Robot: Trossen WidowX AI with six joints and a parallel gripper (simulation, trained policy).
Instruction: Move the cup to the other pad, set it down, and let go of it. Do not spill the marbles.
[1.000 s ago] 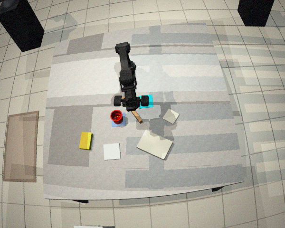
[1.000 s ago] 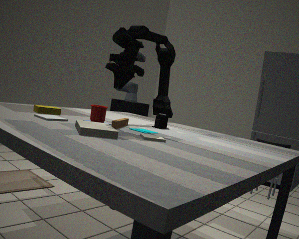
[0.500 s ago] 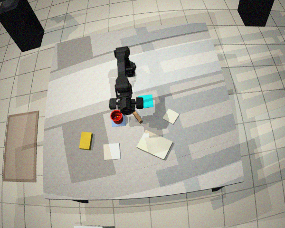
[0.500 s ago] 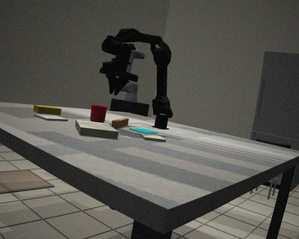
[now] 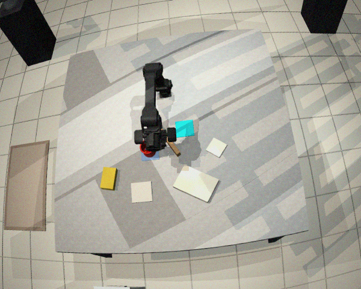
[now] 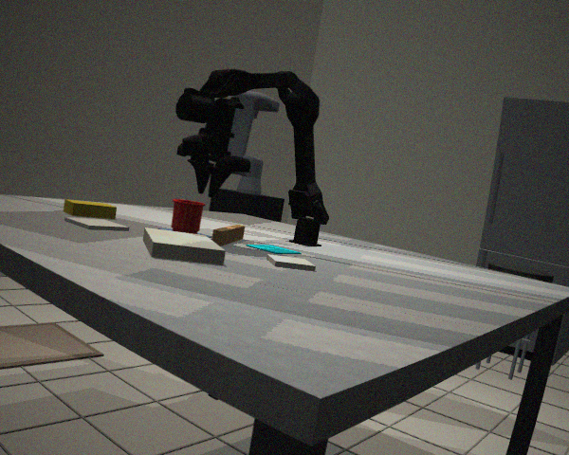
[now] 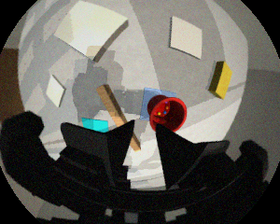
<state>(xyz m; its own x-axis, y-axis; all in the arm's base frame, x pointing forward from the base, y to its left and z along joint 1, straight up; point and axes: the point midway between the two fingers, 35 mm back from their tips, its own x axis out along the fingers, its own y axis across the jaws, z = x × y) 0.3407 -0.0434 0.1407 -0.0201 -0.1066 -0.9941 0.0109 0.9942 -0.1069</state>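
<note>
A red cup (image 5: 148,153) (image 6: 187,216) (image 7: 176,114) stands upright on the blue pad (image 5: 154,156) (image 7: 151,95), near the pad's edge. Several small marbles (image 7: 164,112) lie inside it. The cyan pad (image 5: 188,127) (image 6: 273,248) (image 7: 94,124) holds no cup. My gripper (image 6: 207,192) (image 7: 145,124) is partly open and empty, with a gap between its fingertips. It hangs above the cup's rim, and the cup shows off to the right of the fingertips in the wrist view. In the top view the arm hides the fingertips and part of the cup.
A wooden bar (image 5: 174,148) (image 6: 229,235) (image 7: 114,109) lies between the two pads. A large cream block (image 5: 196,183) (image 6: 184,245) (image 7: 91,29), two smaller pale slabs (image 5: 216,147) (image 5: 141,191) and a yellow block (image 5: 108,178) (image 6: 89,209) (image 7: 220,80) lie around them.
</note>
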